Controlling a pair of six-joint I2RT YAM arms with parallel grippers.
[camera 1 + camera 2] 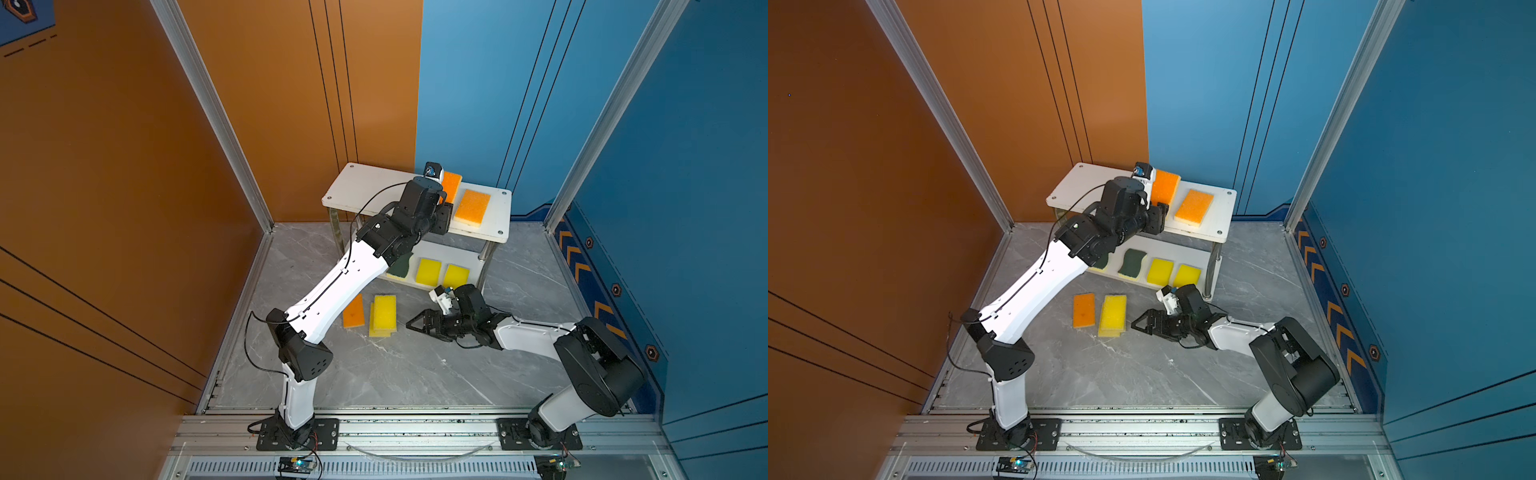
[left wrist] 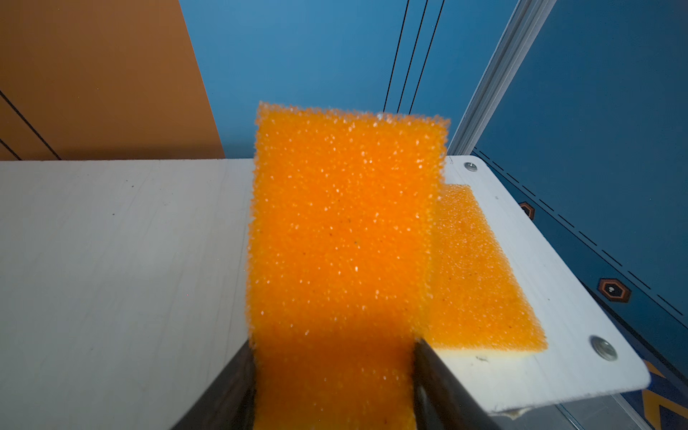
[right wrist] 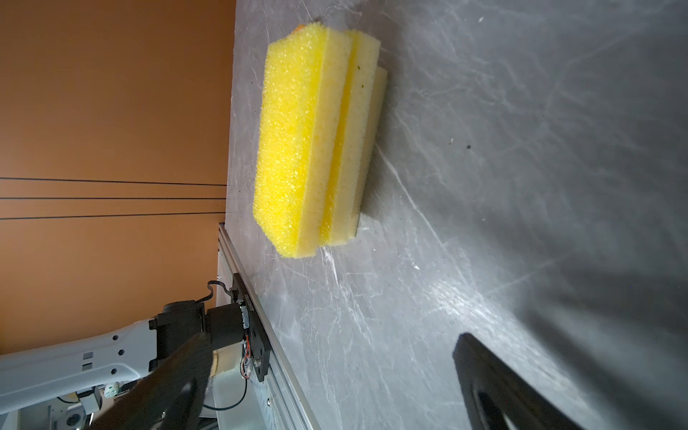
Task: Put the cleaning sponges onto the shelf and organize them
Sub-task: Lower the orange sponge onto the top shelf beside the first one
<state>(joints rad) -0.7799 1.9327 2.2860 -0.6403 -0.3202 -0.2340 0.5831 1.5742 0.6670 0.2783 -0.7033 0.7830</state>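
Left claw (image 2: 333,376) letting go of an orange sponge (image 2: 342,231) over the shelf (image 1: 365,187) top board; right claw (image 1: 419,324), jaws apart, near the stacked yellow sponges (image 1: 383,316) on the worktop (image 1: 415,365).

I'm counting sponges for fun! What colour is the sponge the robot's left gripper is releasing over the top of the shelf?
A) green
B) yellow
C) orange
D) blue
C: the left gripper is letting go of an orange sponge over the shelf's top board.
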